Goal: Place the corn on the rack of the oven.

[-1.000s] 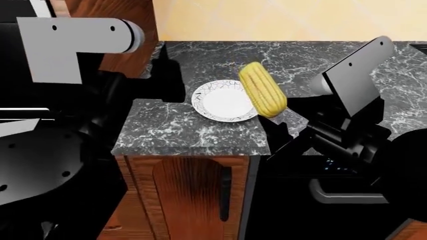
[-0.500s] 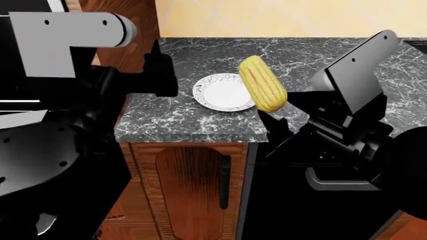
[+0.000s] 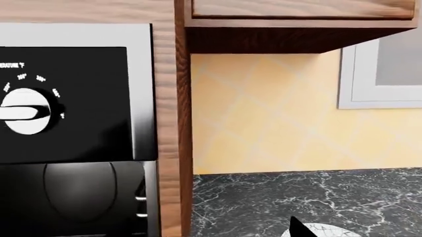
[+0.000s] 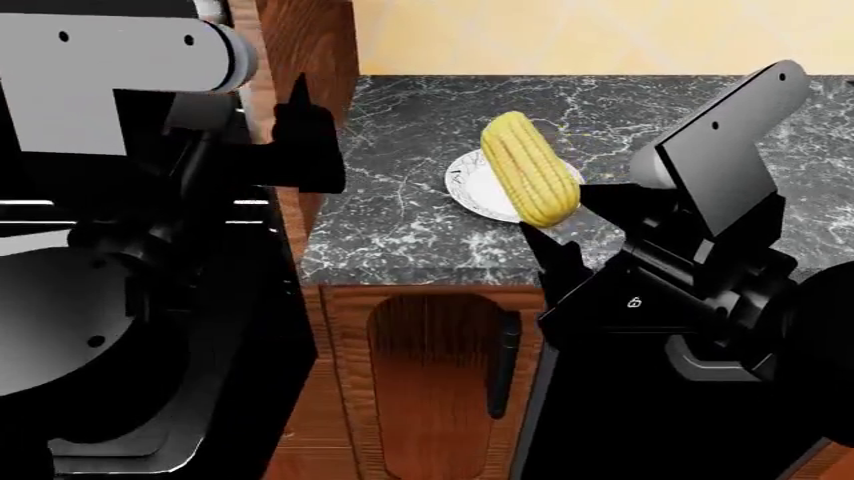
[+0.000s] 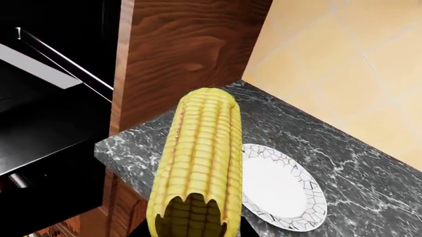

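Note:
The yellow corn point(image 4: 530, 180) hangs tilted above the counter with my right gripper point(image 4: 545, 238) shut on its lower end. In the right wrist view the corn point(image 5: 201, 163) fills the middle, black fingers hugging both sides at its base. The oven point(image 5: 46, 123) is the dark opening set in the wooden column beside the counter. Its panel with a white knob point(image 3: 23, 111) and its dark cavity point(image 3: 79, 197) face the left wrist camera. I cannot make out the rack for certain in the black interior. My left gripper point(image 4: 300, 140) hovers by the column's edge; only one fingertip point(image 3: 297, 228) shows.
A round white plate point(image 4: 470, 185) lies on the dark marble counter point(image 4: 400, 240) behind the corn. A brown cabinet door point(image 4: 434, 390) sits below. A black appliance front point(image 4: 627, 330) with a grey handle point(image 4: 714, 368) stands under my right arm.
The whole view has swung left: counter and plate slid right in the picture, the oven column came closer. The corn stays in my right gripper, now overlapping the plate.

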